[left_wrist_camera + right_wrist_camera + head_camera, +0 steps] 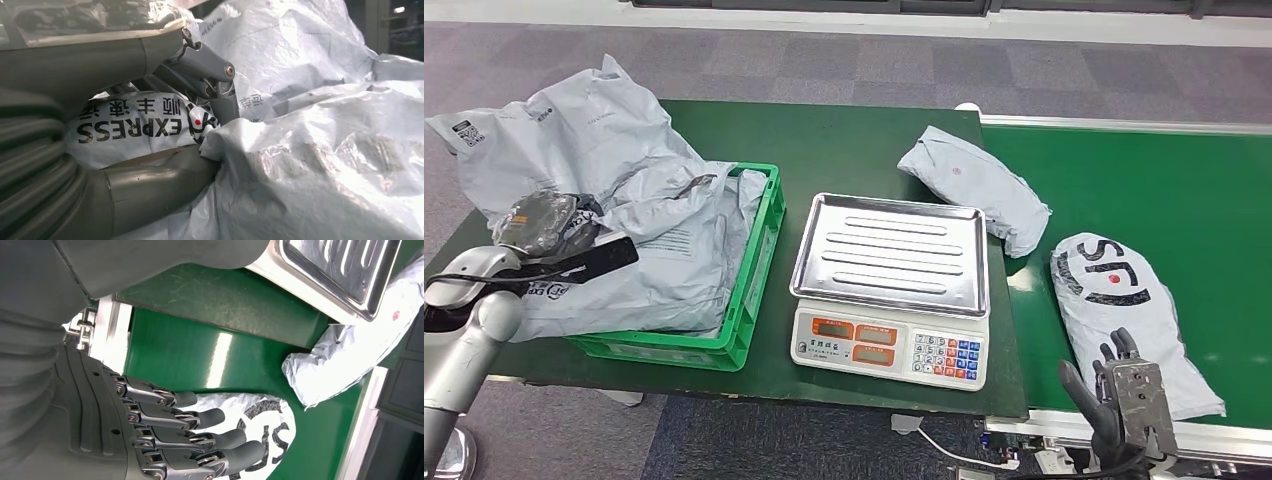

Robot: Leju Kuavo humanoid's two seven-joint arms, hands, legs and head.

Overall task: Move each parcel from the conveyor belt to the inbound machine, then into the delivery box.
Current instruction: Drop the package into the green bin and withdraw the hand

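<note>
Green table [844, 140], scale [889, 285], crate [749, 290], heaped parcels [594, 150]

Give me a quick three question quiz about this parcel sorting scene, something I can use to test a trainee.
1. True or false: a parcel lies on the scale tray.
2. How many parcels lie on the conveyor belt? A. one B. two C. four
3. Which hand is at the green crate?

Key:
1. False; the tray is bare.
2. B: the plain grey parcel and the SF parcel.
3. The left hand, holding a parcel marked EXPRESS; the right hand hovers open over the SF parcel.
</note>
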